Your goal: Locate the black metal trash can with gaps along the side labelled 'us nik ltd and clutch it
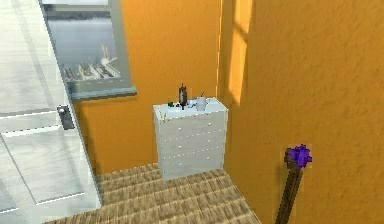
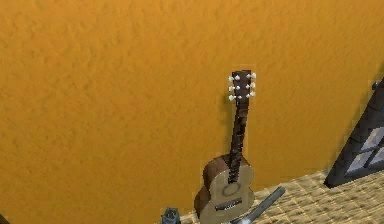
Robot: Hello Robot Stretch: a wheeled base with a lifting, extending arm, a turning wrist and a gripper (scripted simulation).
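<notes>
The trash can's bearing from the gripper could not be told, nor the gripper's state; a dresser (image 1: 190,140) stood mid-frame in the forward view and a guitar (image 2: 225,188) leaned lower right in the arm side view, so turning to search seemed due.

Just right of the tan wooden acoustic guitar (image 2: 226,188), at the foot of its body, lies a slim grey slanted bar (image 2: 268,201). It is smooth and unevenly coloured. Whether it belongs to the robot's own body cannot be told.
</notes>
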